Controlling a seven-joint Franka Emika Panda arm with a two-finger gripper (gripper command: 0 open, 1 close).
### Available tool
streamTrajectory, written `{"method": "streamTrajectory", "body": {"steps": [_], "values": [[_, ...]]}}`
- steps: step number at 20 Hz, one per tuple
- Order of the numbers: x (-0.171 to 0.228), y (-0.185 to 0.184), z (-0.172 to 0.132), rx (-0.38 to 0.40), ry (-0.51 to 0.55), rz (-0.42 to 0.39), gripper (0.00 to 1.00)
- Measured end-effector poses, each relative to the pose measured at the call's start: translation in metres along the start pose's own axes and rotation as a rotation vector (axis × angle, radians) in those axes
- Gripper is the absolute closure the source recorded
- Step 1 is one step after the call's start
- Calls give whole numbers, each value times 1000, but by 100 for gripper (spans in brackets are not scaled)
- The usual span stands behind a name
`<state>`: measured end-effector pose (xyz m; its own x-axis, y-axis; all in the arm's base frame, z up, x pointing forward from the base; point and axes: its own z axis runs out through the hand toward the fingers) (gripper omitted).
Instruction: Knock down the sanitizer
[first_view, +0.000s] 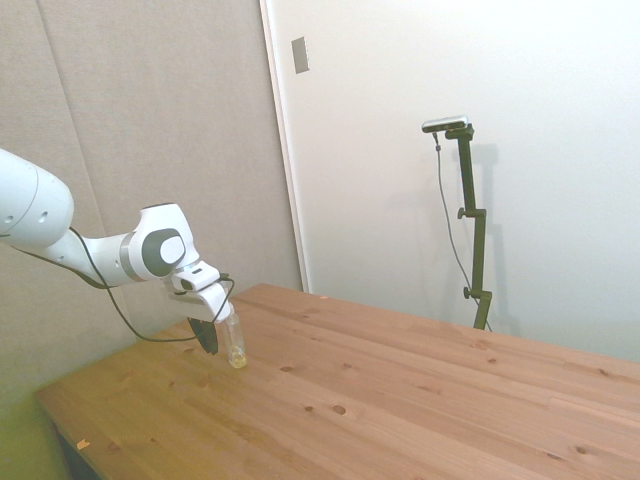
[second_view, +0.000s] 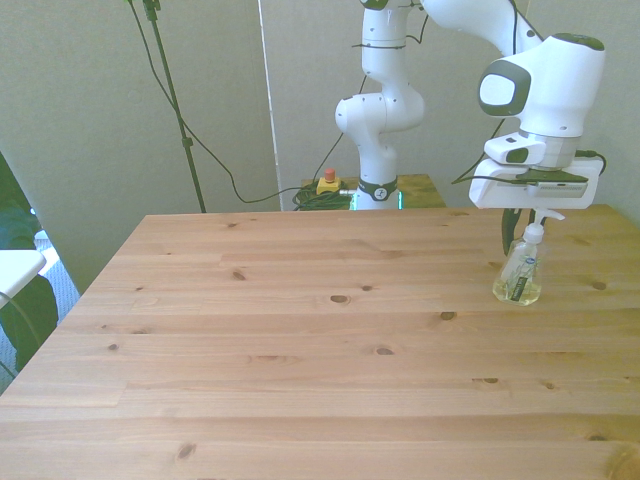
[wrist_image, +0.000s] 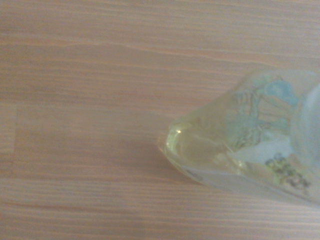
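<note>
While the small clear plastic sanitizer bottle (second_view: 520, 274) with yellowish liquid, pale label and white pump top stands upright near the wooden table's (second_view: 300, 350) edge at the front view's right, the white arm's two-finger gripper (second_view: 528, 223) hangs just behind it. The dark fingers are partly closed. The wrist view shows the sanitizer (wrist_image: 250, 140) close and blurred.

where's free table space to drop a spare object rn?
Nearly the whole table is bare: everything from the front view's left edge across to the sanitizer, plus the near edge. The only busy spot is the far corner on the front view's right, where the gripper sits just behind the upright bottle.
</note>
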<state>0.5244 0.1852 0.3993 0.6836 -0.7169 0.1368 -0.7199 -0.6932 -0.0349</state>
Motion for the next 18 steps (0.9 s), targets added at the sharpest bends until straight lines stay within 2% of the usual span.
{"method": "streamTrajectory", "body": {"steps": [8, 18], "values": [[16, -23, 0, 16, 20, 29, 100], [88, -35, -12, 53, 56, 135, 100]]}}
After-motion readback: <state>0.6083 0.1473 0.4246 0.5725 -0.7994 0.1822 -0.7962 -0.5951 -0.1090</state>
